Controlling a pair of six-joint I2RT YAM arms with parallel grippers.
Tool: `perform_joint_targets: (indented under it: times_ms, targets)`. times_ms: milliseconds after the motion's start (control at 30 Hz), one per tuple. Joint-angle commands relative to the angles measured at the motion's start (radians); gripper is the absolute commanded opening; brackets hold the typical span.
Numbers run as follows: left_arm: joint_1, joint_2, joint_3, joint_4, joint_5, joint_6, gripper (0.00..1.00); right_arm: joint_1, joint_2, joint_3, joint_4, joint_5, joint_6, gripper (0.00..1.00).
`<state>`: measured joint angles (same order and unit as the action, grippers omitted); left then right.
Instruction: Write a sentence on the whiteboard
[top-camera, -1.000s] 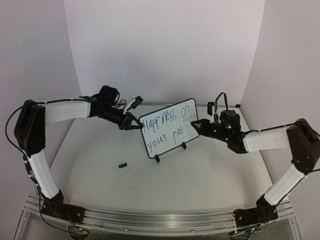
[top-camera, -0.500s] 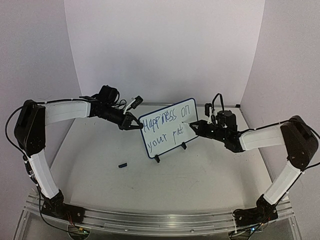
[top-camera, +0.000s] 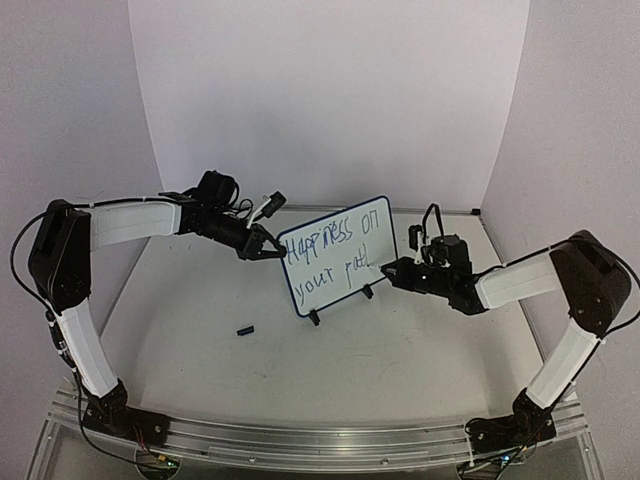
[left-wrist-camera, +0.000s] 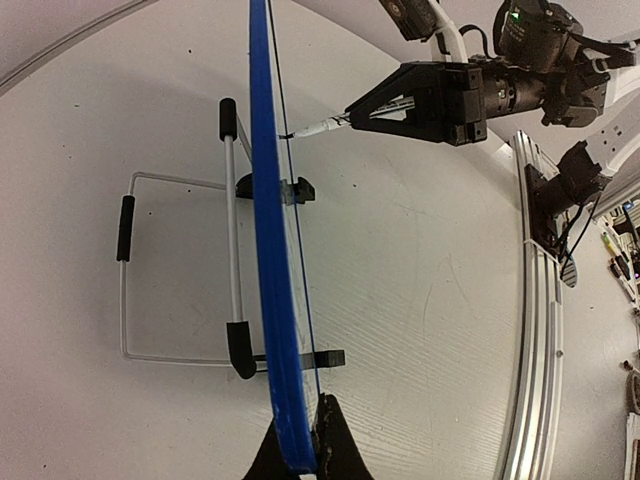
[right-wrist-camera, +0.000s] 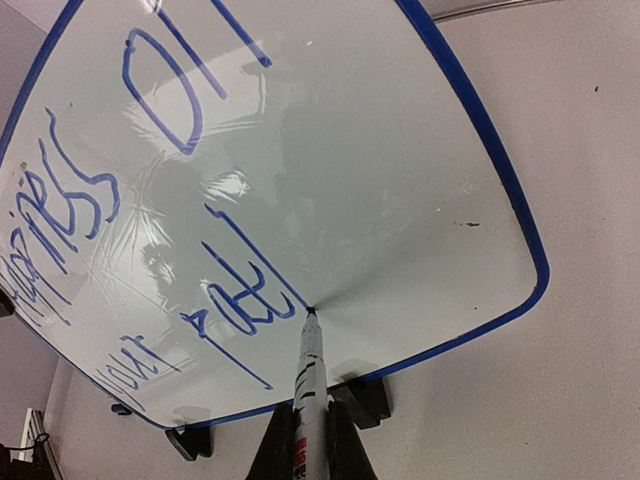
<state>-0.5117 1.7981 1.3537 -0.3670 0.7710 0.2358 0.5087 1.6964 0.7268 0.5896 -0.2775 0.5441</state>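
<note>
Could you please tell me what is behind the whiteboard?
Behind the whiteboard, a thin wire stand with black-capped ends rests on the table. From above, the whiteboard hides it.

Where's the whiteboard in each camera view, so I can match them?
Top external: the whiteboard stands at centre.
Left wrist: the whiteboard edge-on, a blue strip left of centre.
Right wrist: the whiteboard's face fills the upper left.
Shared landmark: the black clip foot under its lower right corner.

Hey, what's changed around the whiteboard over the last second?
The right end effector, shut on the marker, moved down the whiteboard toward its lower right. This added a long stroke after "pat" in the sentence. The left end effector stays clamped on the whiteboard's left edge, and the whiteboard has not shifted.
</note>
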Motion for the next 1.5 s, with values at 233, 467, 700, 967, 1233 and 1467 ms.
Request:
perform_joint_targets:
  times_ms: [233, 467, 700, 967, 1233, 1467]
  targets:
    - [-0.025, 0.021, -0.019, -0.101, -0.093, 0.061, 0.0, -0.004, -0.02, 0.034, 0.017, 0.017, -0.001, 0.0]
    - [-0.026, 0.023, -0.019, -0.101, -0.093, 0.061, 0.0, -0.004, -0.048, 0.053, 0.017, 0.02, -0.006, 0.0]
    - [-0.025, 0.024, -0.019, -0.102, -0.093, 0.061, 0.0, -0.005, -0.046, 0.056, 0.016, 0.046, -0.012, 0.0]
    - [-0.025, 0.023, -0.019, -0.102, -0.093, 0.061, 0.0, -0.005, -0.04, 0.046, 0.017, 0.091, -0.009, 0.0]
    - [-0.025, 0.022, -0.019, -0.103, -0.096, 0.062, 0.0, -0.004, -0.024, 0.015, 0.006, 0.071, 0.008, 0.0]
    - [-0.026, 0.023, -0.019, -0.102, -0.095, 0.063, 0.0, -0.004, -0.014, -0.031, 0.006, 0.065, 0.026, 0.0]
